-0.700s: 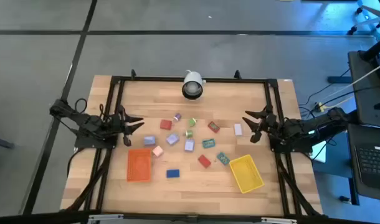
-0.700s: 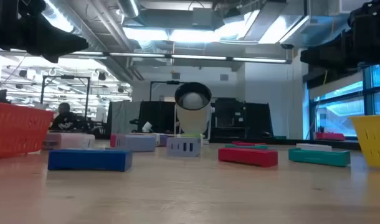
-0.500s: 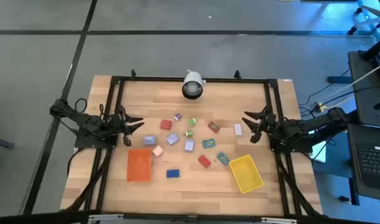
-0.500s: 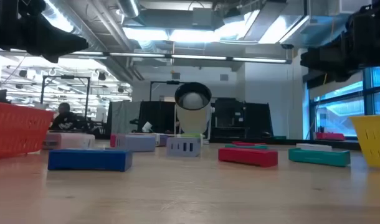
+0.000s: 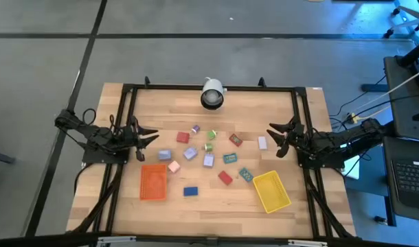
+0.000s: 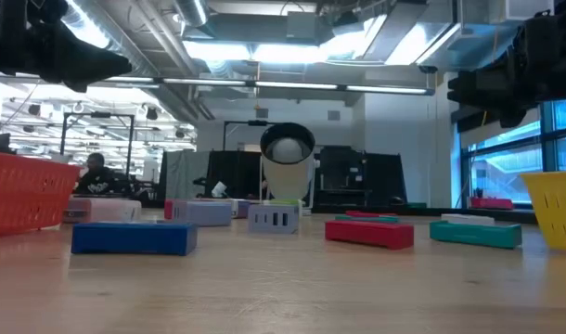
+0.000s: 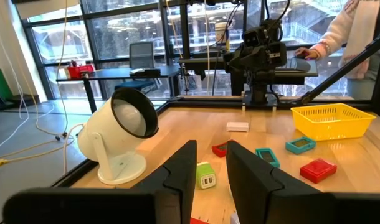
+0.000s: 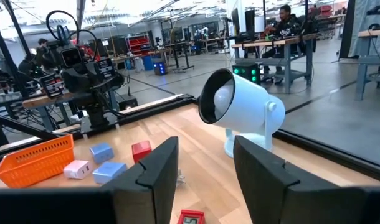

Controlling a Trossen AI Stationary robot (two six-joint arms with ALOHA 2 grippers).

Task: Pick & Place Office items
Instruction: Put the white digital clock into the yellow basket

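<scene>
Nearest on the bench [image 5: 216, 209] sit the orange tray [image 5: 153, 182] and yellow tray [image 5: 271, 191]. The office items [image 5: 209, 160] lie scattered mid-bench between the slightly open left gripper [image 5: 149, 136] and the part-open, empty right gripper [image 5: 274, 140]. Farthest stands a white lamp [image 5: 211, 94].

The high view looks straight down on the whole light wooden table [image 5: 216, 199], with the white dome-shaped lamp [image 5: 211, 94] near its far edge. The low view sits at table-top height, close to the surface, facing that lamp [image 6: 287, 158] and the room behind it. Each wrist view looks across the table past its own dark fingers [image 7: 177, 180] [image 8: 156, 174], catching the lamp [image 7: 118, 140] [image 8: 240, 115] from opposite sides.
</scene>
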